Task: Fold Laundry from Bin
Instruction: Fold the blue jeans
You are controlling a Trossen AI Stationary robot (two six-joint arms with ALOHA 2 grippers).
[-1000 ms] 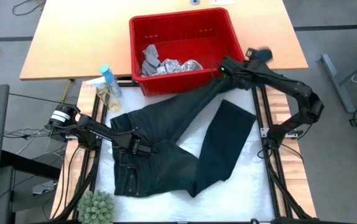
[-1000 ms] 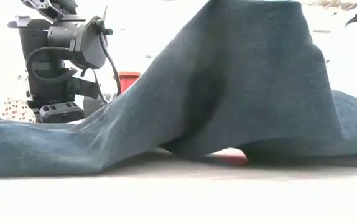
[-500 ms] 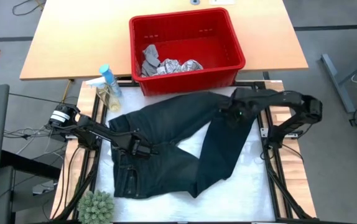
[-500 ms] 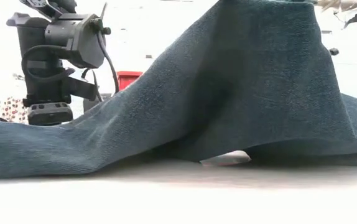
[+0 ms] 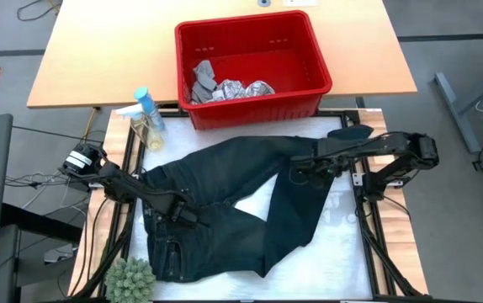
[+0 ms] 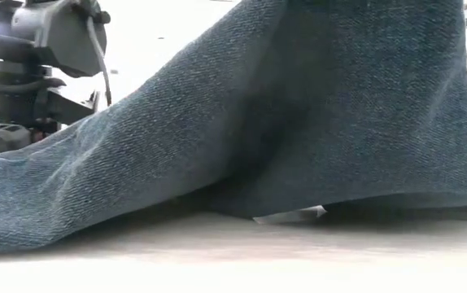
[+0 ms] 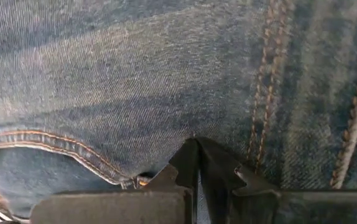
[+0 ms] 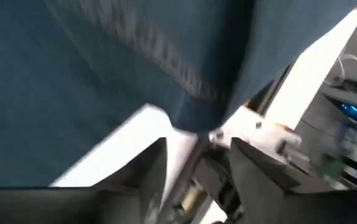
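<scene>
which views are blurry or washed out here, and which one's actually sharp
High view: sharp and evenly lit over the trousers and the bin. Low view: background blown out white, denim fills the frame. Left wrist view: crisp, stitching readable. Right wrist view: smeared by motion blur, with glare on the white surface.

One pair of trousers (image 5: 225,202), one bin (image 5: 250,63) holding two cloths (image 5: 225,87), two spray bottles (image 5: 146,118), one plant (image 5: 130,280).

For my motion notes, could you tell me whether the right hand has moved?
Yes: the right hand has moved from the bin rim towards the robot, over the trousers.
</scene>
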